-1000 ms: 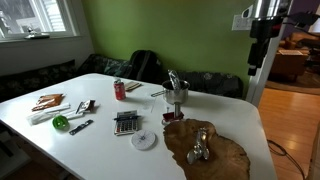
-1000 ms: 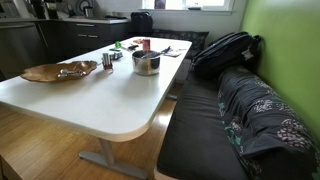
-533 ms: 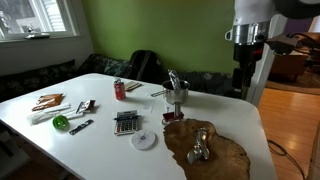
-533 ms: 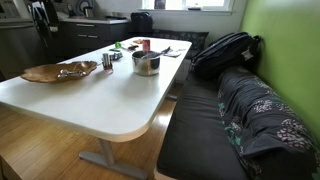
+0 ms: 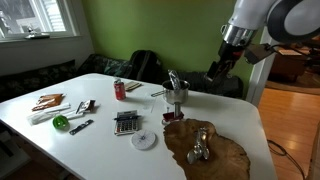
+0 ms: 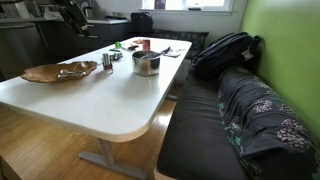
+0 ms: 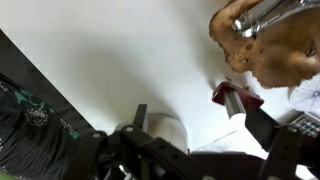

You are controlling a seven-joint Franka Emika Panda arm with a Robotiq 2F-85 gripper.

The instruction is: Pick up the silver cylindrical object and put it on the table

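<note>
The gripper [image 5: 214,73] hangs in the air, higher than the wood slab [image 5: 215,155] and behind its far edge, and it touches nothing. In the wrist view its two dark fingers [image 7: 262,125] stand well apart, with nothing between them. The silver cylinder [image 5: 198,151] is off the wood slab, by the small dark red thing between the slab and the pot. It stands upright. The slab lies on a corner of the white table [image 5: 100,150]. A metal pot [image 5: 177,96] with utensils in it stands just behind the slab, and a small dark red thing [image 5: 172,118] lies between them. A white disc [image 5: 145,140] and a calculator [image 5: 126,123] lie beside the slab, toward the middle of the table. In an exterior view the slab [image 6: 55,72] lies at the table's near edge.
</note>
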